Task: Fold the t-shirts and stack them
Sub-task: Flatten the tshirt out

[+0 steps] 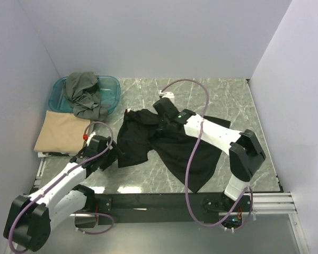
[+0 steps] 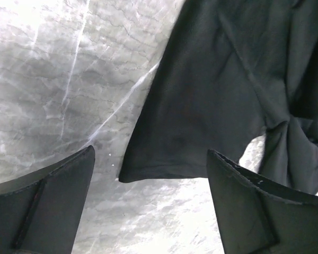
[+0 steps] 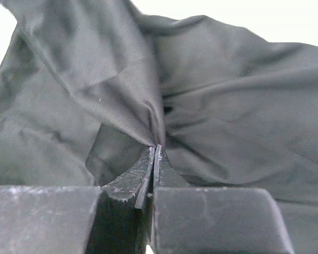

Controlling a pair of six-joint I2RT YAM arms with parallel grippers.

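A black t-shirt [image 1: 172, 151] lies crumpled in the middle of the marble table. My right gripper [image 1: 162, 125] is shut on a bunched fold near the shirt's top; in the right wrist view the jaws [image 3: 155, 148] meet with black cloth [image 3: 228, 106] pinched at their tips. My left gripper [image 1: 118, 153] stands open at the shirt's left edge. In the left wrist view its fingers [image 2: 53, 201] straddle the shirt's hem corner [image 2: 164, 164] without touching it. A tan t-shirt [image 1: 61, 132] lies folded at the left. A grey-olive t-shirt [image 1: 82, 94] is heaped in the tub.
The translucent teal tub [image 1: 112, 85] stands at the back left, just behind the tan shirt. White walls close in the table on the left, back and right. A black rail [image 1: 164, 201] runs along the near edge between the arm bases.
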